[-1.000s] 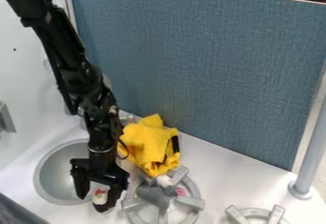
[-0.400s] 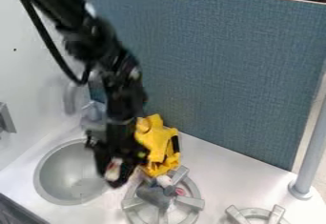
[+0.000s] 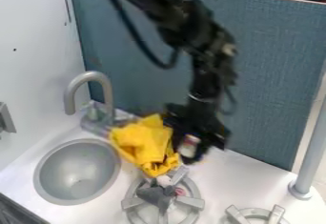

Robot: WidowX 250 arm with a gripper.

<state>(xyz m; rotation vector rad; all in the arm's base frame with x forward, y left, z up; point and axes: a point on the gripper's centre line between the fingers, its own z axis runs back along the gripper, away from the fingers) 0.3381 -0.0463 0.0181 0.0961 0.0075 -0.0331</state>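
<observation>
My black gripper (image 3: 193,153) hangs over the back of the counter, right of the yellow cloth (image 3: 141,141) and above the left burner. It is shut on a small white and red object (image 3: 188,146), held between the fingers. The crumpled cloth lies between the sink and the gripper, its right side partly hidden behind the arm. A grey soft-looking item (image 3: 155,195) rests on the silver burner (image 3: 129,203), with a small white piece and something pink beside it.
A round grey sink (image 3: 73,175) is at the left, with a curved faucet (image 3: 96,76) behind it. The blue panel (image 3: 274,75) borders the back. Another burner (image 3: 256,213) is at the front right, and a grey post (image 3: 309,151) stands at the right edge.
From beside the sink's right rim, my gripper has moved right and toward the back, past the cloth, carrying the white and red object. The cloth's left part is no longer hidden by the arm.
</observation>
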